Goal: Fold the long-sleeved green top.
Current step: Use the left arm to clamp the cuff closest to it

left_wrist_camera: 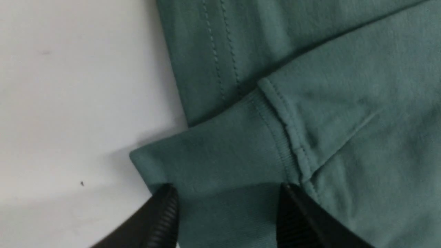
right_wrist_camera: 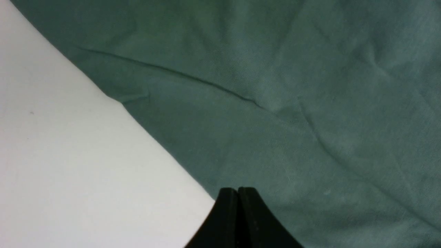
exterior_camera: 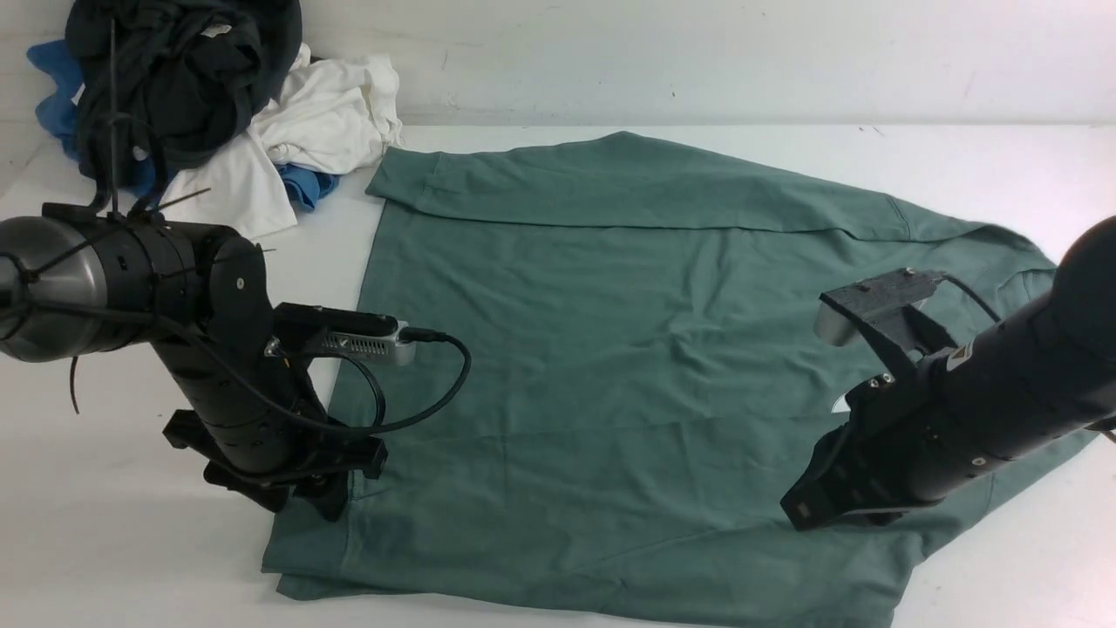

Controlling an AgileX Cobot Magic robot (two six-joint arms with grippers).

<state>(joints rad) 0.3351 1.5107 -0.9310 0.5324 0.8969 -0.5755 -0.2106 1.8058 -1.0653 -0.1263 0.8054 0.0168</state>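
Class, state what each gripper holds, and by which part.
Nothing: left gripper open astride the cuff of the green top; right gripper shut, no cloth between.

Bright, even light; wrist views slightly soft.

One top (exterior_camera: 610,349), two hands (exterior_camera: 305,499) (exterior_camera: 811,513), one pile (exterior_camera: 218,105)

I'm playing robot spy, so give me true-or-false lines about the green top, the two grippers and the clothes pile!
1. The top lies spread out on the table. True.
2. The left gripper is shut. False: it is open, over the top's edge.
3. The right gripper is shut. True.
4. The clothes pile sits in the middle of the top. False: it is at the table's far left corner, beside the top.
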